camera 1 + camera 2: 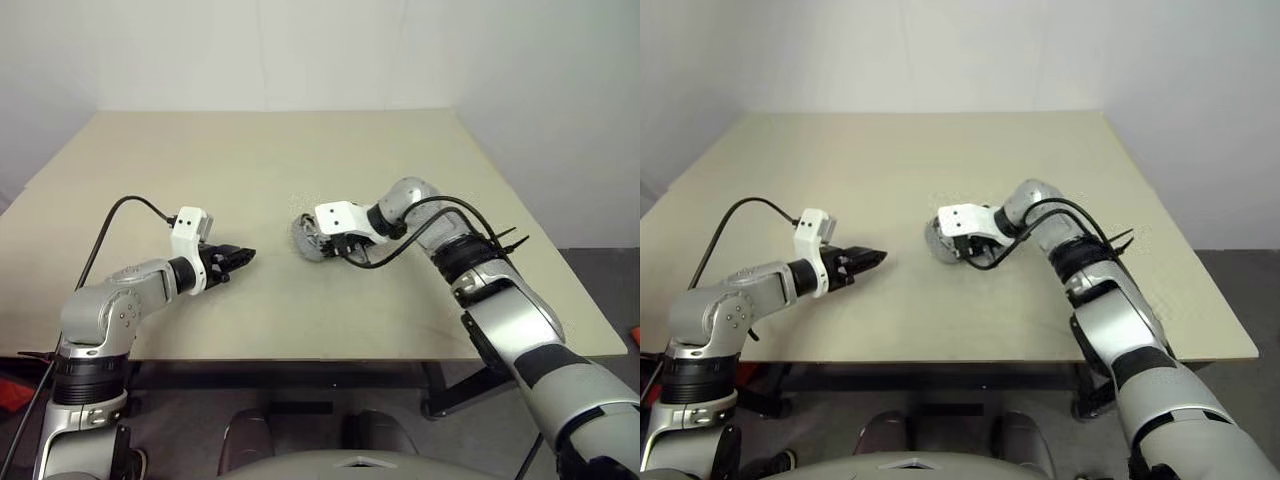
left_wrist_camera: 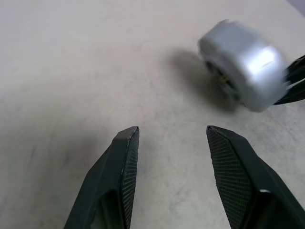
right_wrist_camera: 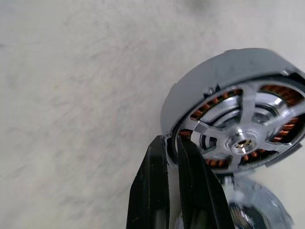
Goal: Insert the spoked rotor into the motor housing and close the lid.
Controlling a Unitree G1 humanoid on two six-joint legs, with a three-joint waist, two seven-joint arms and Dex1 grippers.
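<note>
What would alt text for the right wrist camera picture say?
Two black fingers pinch the rim of a round grey motor housing, tilted on edge above a beige table. Copper windings show behind silver spokes and a small bright hub.

Big beige table point(image 1: 300, 160) w/ a matte, lightly mottled top, basically takes up most of the room. Plain white walls point(image 1: 300, 50) behind it & on the right side, no marks. Dark grey floor point(image 1: 600, 270) showing past the table's right edge. Black table legs/frame point(image 1: 440, 385) visible under the front edge. Lighting's soft & even, only faint shadows on the tabletop.
</note>
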